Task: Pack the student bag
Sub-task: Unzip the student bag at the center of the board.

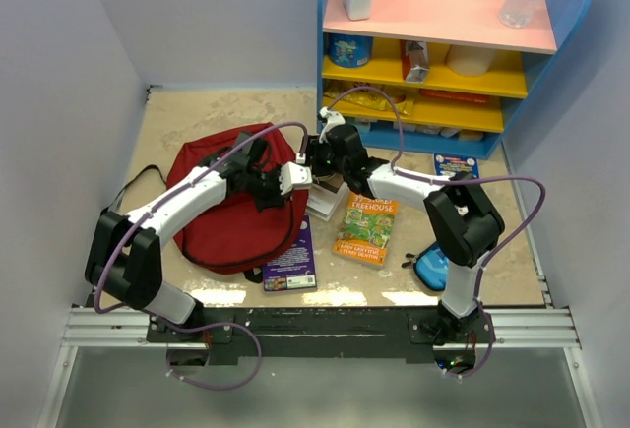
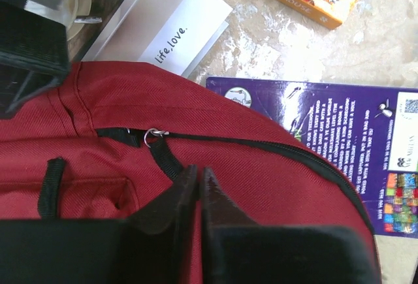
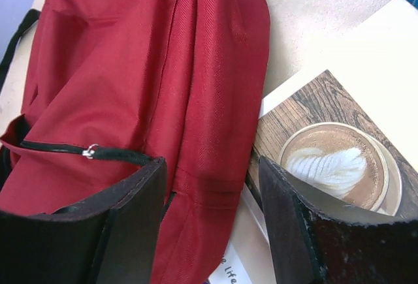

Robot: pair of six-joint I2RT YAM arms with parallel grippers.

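Note:
The student bag [image 1: 228, 210], a dark red backpack, lies flat at the table's left centre. My left gripper [image 1: 287, 184] is down on its right edge. In the left wrist view its jaws [image 2: 198, 174] are shut on the black zipper pull strap [image 2: 163, 155], which hangs from the silver slider ring [image 2: 154, 134]. The zipper [image 2: 281, 153] to the right of the slider is closed. My right gripper [image 1: 313, 164] is open and empty. In the right wrist view it [image 3: 212, 170] straddles the bag's red edge [image 3: 209, 101], with its right finger over a coffee-cover book [image 3: 326, 160].
A purple book [image 1: 292, 261] pokes out from under the bag's near right corner. An orange Treehouse book [image 1: 365, 228] lies to its right. A blue zip pouch [image 1: 431, 269] sits by the right arm, and a small blue book [image 1: 456, 164] lies near the shelf [image 1: 443, 64].

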